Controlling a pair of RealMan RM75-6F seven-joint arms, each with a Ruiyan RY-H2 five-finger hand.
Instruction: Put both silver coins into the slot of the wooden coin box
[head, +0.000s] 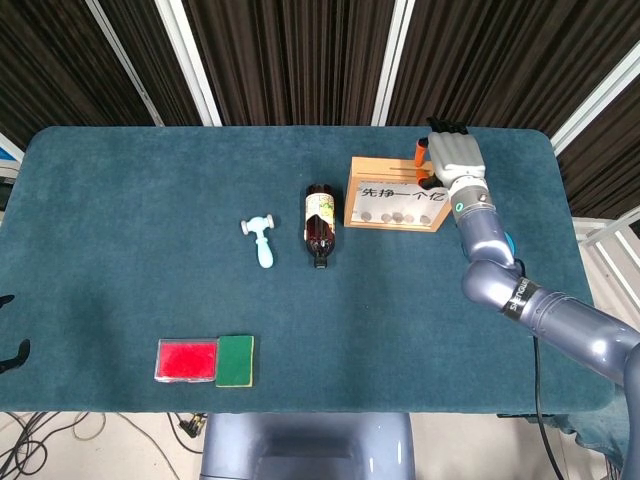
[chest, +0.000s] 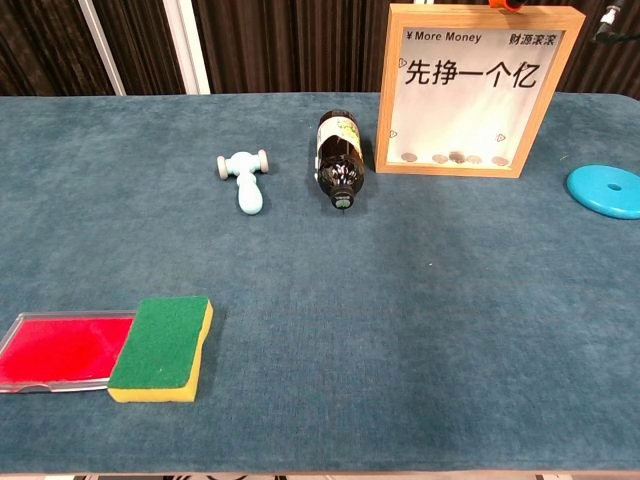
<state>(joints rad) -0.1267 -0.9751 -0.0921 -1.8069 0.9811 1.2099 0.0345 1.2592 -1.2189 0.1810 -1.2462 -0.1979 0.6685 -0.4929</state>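
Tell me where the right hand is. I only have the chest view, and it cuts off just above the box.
Observer: In the head view the right hand is over the top of the box, at its right end.
Operator: Is a coin in it?
Observer: I cannot tell. The back of the hand faces the head camera and hides whatever is under it.
Operator: Where does the arm run?
Observer: It comes from the near right corner of the table and passes the box's right side. It covers most of the blue disc.
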